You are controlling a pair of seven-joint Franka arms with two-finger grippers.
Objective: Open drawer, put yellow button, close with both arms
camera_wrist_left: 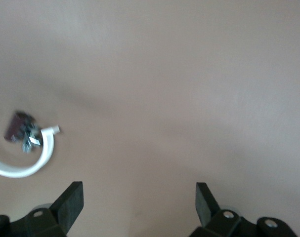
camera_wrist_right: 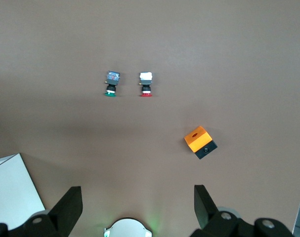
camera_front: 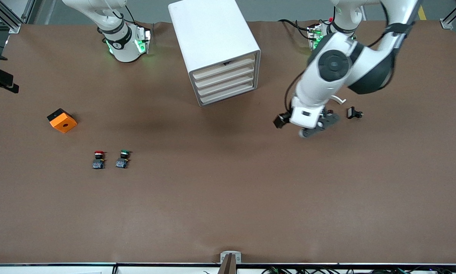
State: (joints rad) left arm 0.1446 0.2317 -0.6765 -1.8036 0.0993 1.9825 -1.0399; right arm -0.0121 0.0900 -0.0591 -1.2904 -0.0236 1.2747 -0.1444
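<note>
Cabinet: all four drawers closed, contents hidden.
Left pincer: spread, over bare worktop.
Right pincer: spread, empty, waiting.

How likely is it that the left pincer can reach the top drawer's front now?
Probably yes. The left pincer, open, hangs over the table toward the left arm's end from the cabinet; nothing stands between it and the drawer's front. The right pincer waits, open, up high.

The left arm hides part of the white ring.
</note>
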